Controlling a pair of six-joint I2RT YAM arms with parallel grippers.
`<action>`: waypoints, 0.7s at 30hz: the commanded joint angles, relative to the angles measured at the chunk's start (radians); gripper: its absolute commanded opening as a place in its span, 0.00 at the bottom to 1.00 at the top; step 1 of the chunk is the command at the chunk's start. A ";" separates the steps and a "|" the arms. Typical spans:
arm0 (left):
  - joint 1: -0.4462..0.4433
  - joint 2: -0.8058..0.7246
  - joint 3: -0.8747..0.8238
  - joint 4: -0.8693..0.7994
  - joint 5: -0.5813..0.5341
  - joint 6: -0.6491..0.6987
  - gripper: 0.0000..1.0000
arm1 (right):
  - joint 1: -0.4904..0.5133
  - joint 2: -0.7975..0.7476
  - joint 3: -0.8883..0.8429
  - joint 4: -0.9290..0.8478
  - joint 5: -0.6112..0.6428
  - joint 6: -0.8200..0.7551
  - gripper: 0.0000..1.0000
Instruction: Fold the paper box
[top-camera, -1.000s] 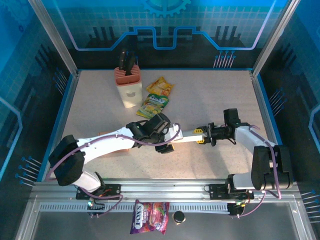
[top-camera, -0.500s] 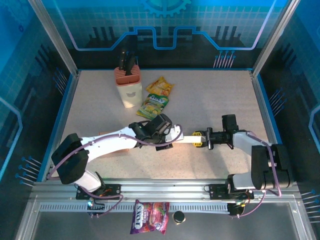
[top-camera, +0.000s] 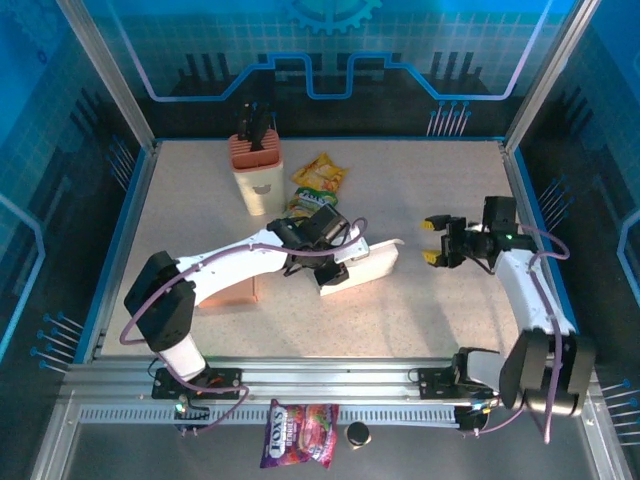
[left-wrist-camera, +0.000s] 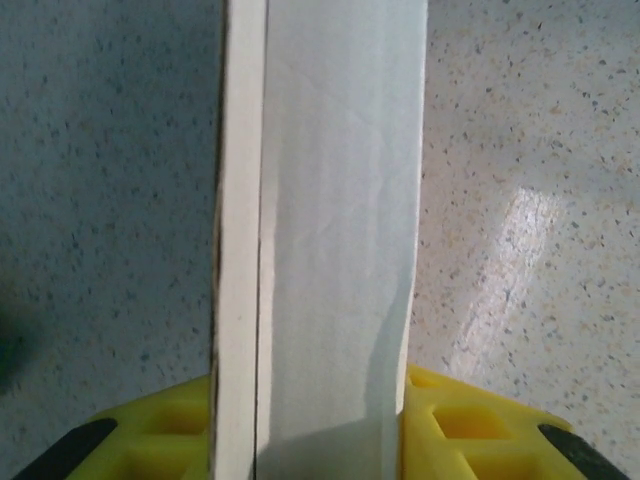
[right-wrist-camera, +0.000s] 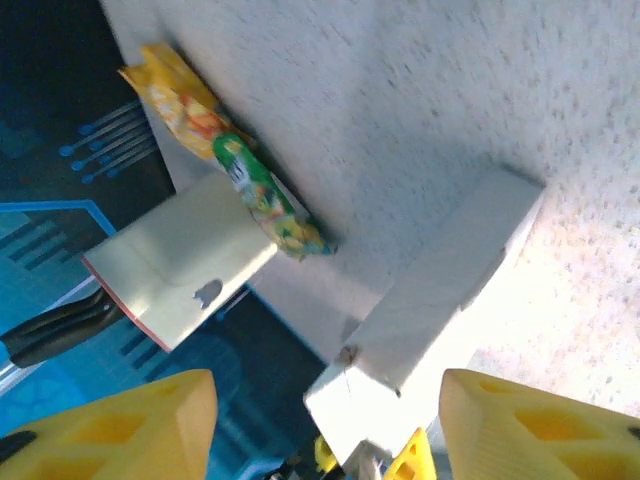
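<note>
The paper box (top-camera: 368, 264) is found near the middle of the bench (top-camera: 440, 180), well apart from every edge. It is white, and it is clamped at its left end by the left gripper (top-camera: 335, 272). In the left wrist view the box (left-wrist-camera: 320, 230) is seen running straight away from the camera, pressed on both sides by the yellow fingers (left-wrist-camera: 160, 430) of the left gripper (left-wrist-camera: 310, 440). A long fold line is visible down its upper face. Whether the far end of the box rests on the bench cannot be told.

The right gripper (top-camera: 436, 240) is held toward the right edge of the bench, apart from the box, with its jaws spread wide and nothing between them. In the right wrist view the box (right-wrist-camera: 440, 290) is seen beyond the parted right gripper (right-wrist-camera: 328, 390), untouched by it.

A knife block (top-camera: 258, 172) is placed near the far left corner, with a snack packet (top-camera: 318, 185) lying just beside it on its right. A sweets bag (top-camera: 300, 432) is laid on the rail (top-camera: 400, 410) in front of the near edge.
</note>
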 joint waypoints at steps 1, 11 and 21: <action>0.005 0.010 0.019 -0.136 0.024 -0.063 0.34 | 0.106 -0.122 0.006 -0.180 0.250 -0.093 0.58; 0.011 0.007 -0.014 -0.114 0.008 -0.031 0.36 | 0.586 -0.219 -0.162 0.094 0.541 0.115 0.52; 0.015 0.013 -0.009 -0.109 0.006 -0.027 0.40 | 0.611 -0.094 -0.149 0.225 0.544 0.125 0.49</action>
